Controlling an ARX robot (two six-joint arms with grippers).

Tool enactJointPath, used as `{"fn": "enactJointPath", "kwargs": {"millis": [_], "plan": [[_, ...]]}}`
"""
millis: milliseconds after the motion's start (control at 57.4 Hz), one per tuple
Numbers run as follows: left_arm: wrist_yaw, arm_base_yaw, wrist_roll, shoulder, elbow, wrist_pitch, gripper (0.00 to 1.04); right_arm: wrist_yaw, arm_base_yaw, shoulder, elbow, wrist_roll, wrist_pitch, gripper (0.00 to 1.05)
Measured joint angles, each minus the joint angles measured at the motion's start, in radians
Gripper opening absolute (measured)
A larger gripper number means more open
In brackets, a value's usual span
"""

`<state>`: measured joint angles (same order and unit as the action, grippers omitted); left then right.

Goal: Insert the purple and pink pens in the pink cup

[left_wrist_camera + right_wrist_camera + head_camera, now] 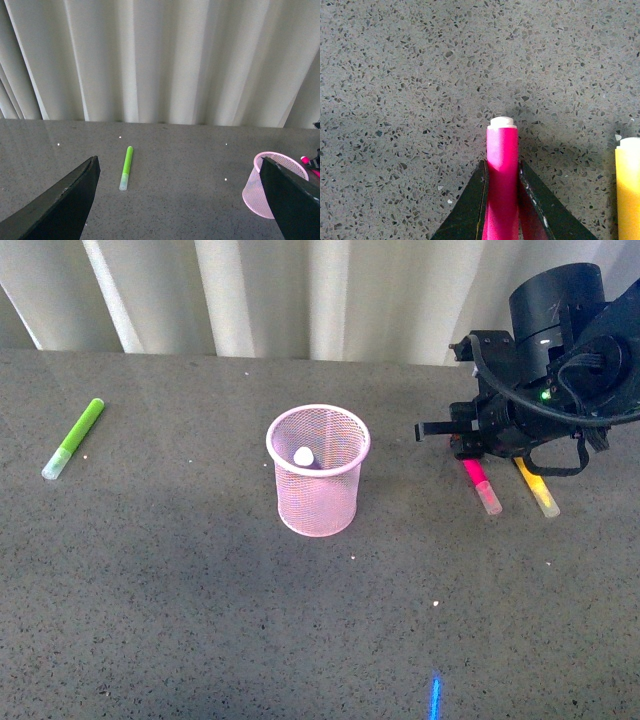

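The pink cup (pixel 318 472) stands upright mid-table; it also shows in the left wrist view as the pink cup (pixel 257 192). A white pen end (pixel 303 455) pokes up inside it; I cannot tell its colour, so the purple pen is hidden. The pink pen (pixel 479 481) lies low at the table to the cup's right, and my right gripper (pixel 462 448) is shut on it. Up close, the pink pen (pixel 502 160) sits clamped in the right gripper (pixel 502 200). My left gripper (pixel 177 210) hangs open and empty, left of the cup.
A yellow marker (pixel 537 488) lies just right of the pink pen, also seen as the yellow marker (pixel 629 190). A lime-green marker (pixel 73 438) lies at far left, the same green marker (pixel 126 167) being in the left wrist view. Curtains hang behind the table.
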<state>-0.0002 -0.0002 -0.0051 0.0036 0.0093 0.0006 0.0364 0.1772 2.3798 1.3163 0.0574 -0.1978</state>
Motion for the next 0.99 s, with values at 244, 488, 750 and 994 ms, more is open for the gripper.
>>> {"fn": "enactJointPath", "kwargs": {"millis": [244,488,750,994], "plan": [[0.0,0.0,0.0,0.0,0.0,0.0,0.98,0.106,0.001,-0.107,-0.157,0.059,-0.28,0.12],[0.0,0.0,0.0,0.0,0.0,0.0,0.98,0.311,0.057,-0.425,-0.425,0.128,-0.797,0.12],[0.0,0.0,0.0,0.0,0.0,0.0,0.98,0.373,0.171,-0.353,-0.49,0.076,-1.069,0.12],[0.0,0.0,0.0,0.0,0.0,0.0,0.98,0.381,0.23,-0.207,-0.394,0.05,-1.103,0.12]]}}
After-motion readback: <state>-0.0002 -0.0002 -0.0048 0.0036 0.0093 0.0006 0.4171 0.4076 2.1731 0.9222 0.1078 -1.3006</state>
